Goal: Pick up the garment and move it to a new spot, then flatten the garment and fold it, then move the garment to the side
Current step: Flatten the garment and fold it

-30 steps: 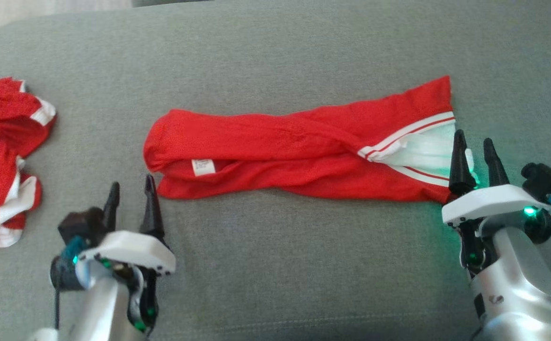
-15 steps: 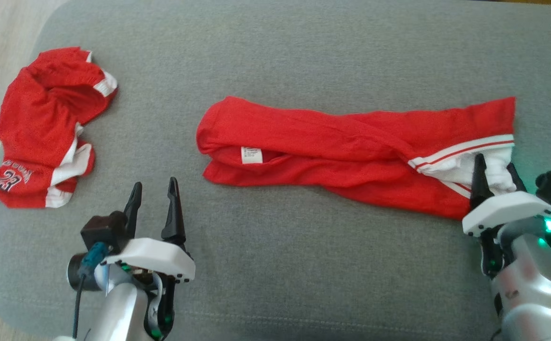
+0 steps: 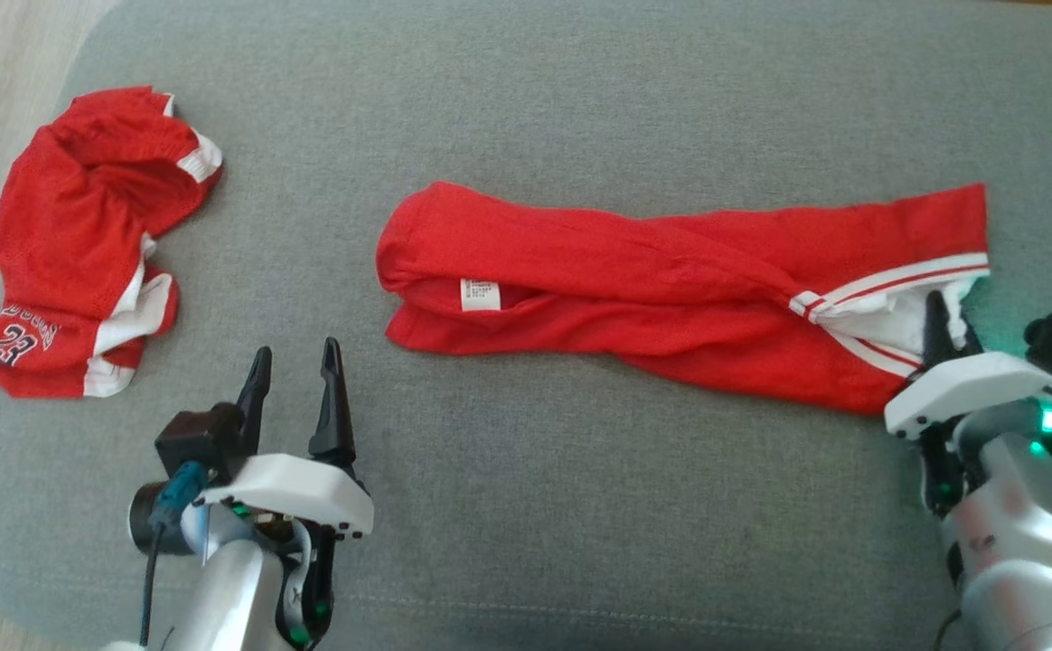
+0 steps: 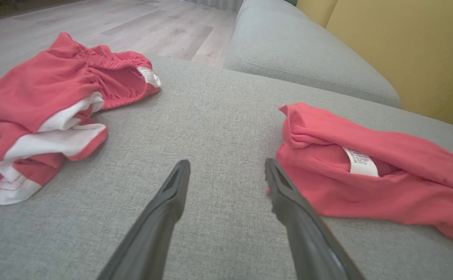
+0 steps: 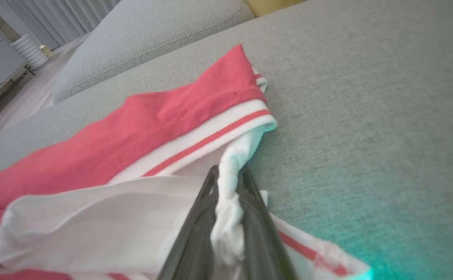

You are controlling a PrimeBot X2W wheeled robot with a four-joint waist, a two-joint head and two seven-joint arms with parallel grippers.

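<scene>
Two red pieces of sportswear lay on a wide grey sofa seat with a woven cover. The bigger one, the garment, stretched across the middle and right of the seat in the head view. Its long axis ran left to right, with the right end spread a little wider. It was rolled and twisted along its length into a narrow band of bright red mesh. The rounded, folded end pointed toward the robot's left. The open hem end pointed right, showing a white stripe trim with a thin red line and the white lining spilling out.

Well apart, at the far left edge of the seat, lay crumpled red shorts with white panels and a dark printed number.

The right gripper sat at the garment's right end, on the edge nearer the robot. Its fingers were pinched narrow around a bunched fold of the white lining.

The left gripper stood over bare cushion with its fingers spread wide and nothing between them. It was just beside the garment's left end, on the side nearer the robot, not touching it.

A small white label with fine print showed in the fold near that left end.
</scene>
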